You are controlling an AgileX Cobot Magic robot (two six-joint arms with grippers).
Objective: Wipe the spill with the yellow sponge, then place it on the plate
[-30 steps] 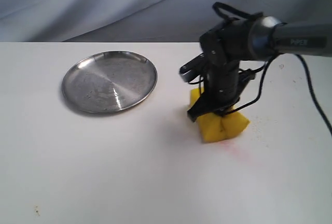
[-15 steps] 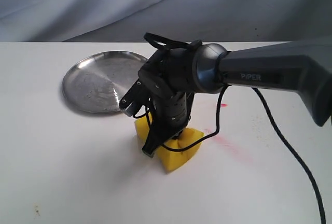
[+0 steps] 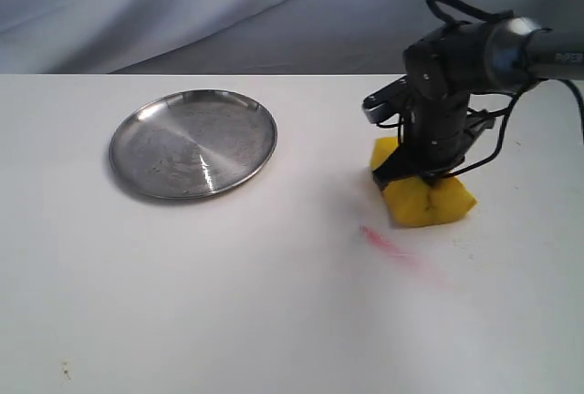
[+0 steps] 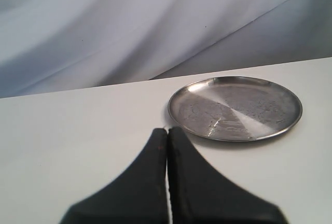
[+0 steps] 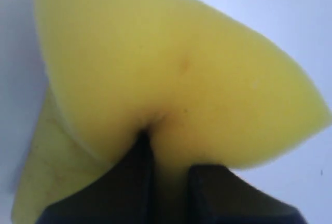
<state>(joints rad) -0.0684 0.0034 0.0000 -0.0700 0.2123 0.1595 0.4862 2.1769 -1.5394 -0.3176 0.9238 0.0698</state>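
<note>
Right claw [image 3: 418, 175] pinching yellow sponge [image 3: 429, 202] on table [image 3: 228, 303] beside pink streak [image 3: 388, 246]; plate [image 3: 193, 143] well apart; left claw [image 4: 167, 146] clenched, empty.

Right arm [image 3: 534, 55] reaching in from the right edge, wrist bent steeply downward, right gripper [image 3: 422, 179] pinched tight into the yellow sponge [image 3: 431, 202], left gripper [image 4: 167, 134] with fingers pressed together, holding nothing

There is one plate [image 3: 192, 143], round and silver, and one yellow sponge [image 3: 429, 201]. One pink streak [image 3: 388, 243] marks the one white table [image 3: 182, 303]. Two grippers show: the left gripper [image 4: 167, 146] in its own wrist view, and the right gripper [image 3: 418, 178] at the sponge. The exterior view shows one arm [image 3: 538, 52]. One grey cloth [image 3: 182, 11] hangs behind.
</note>
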